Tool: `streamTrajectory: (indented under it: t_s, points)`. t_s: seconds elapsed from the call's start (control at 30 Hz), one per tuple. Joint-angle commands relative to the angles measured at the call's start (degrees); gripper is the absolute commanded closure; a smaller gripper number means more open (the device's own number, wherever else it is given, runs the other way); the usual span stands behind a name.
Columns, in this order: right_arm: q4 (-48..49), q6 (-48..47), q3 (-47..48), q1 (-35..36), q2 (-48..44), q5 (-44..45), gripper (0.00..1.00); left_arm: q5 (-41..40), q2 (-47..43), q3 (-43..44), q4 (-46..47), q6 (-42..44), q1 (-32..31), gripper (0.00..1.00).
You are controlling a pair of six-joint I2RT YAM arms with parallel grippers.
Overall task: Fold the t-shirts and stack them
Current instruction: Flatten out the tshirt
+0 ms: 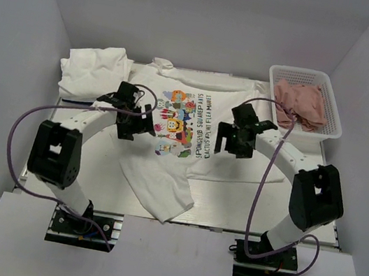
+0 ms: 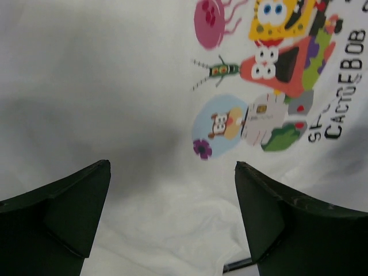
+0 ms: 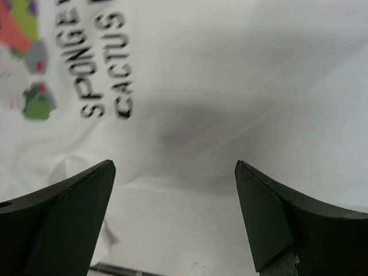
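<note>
**Operator:** Start from the left. What do you see?

**Robot:** At the far left corner of the desk (image 1: 230, 206) lies a plain white t-shirt (image 1: 95, 70), neatly folded, its edge touching the printed t-shirt (image 1: 164, 177) beside it. That one is spread across the middle, cartoon print facing up and collar toward the left. One sleeve stretches out toward the near edge.

**Operator:** And your end effectors?

**Robot:** My left end effector (image 2: 172, 169) hangs over the printed t-shirt's left half, beside the cartoon figures. Its fingers are spread wide and nothing is between them. My right end effector (image 3: 175, 167) is over the right half, next to the dark lettering. It is just as wide and also holds nothing.

**Operator:** Anything further right?

**Robot:** A white basket (image 1: 333, 99) sits at the far right corner with a pink cloth (image 1: 302, 102) crumpled inside.
</note>
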Motion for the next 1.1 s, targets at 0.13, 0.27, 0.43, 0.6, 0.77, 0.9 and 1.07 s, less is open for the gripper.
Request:
streamTrajectory:
  t_s: [0.13,0.27,0.43,0.6,0.77,0.9,1.07]
  points:
    - [10.58,2.09,-8.63,-5.87,1.47,4.40,0.10,1.78,5.11,-1.53,5.26,-0.58,0.29,0.01]
    - [13.31,2.36,-16.35,-7.28,0.85,0.19,0.10,1.16,5.64,-4.70,4.74,-0.58,0.29,0.01]
    - [9.99,3.84,-22.60,-6.93,-0.46,-2.02,0.10,1.78,3.36,-10.76,1.42,-0.58,-0.24,0.01]
    - [3.93,7.01,-32.79,-6.58,-13.09,-7.45,0.10,1.78,-3.39,-18.05,-7.99,-0.83,-0.24,0.01]
    - [-0.04,8.95,-34.92,-5.26,-22.78,-11.86,0.10,8.11,-11.58,-20.71,-12.74,-4.35,-0.85,0.01]
    - [-1.89,6.49,-27.92,-4.82,-23.14,-10.29,0.10,3.11,-11.16,-15.10,-13.28,-4.89,-0.33,0.01]
    - [-1.97,1.67,-13.23,-4.91,-15.94,-0.72,0.10,-1.47,-2.73,3.70,-11.62,-2.96,0.28,0.01]
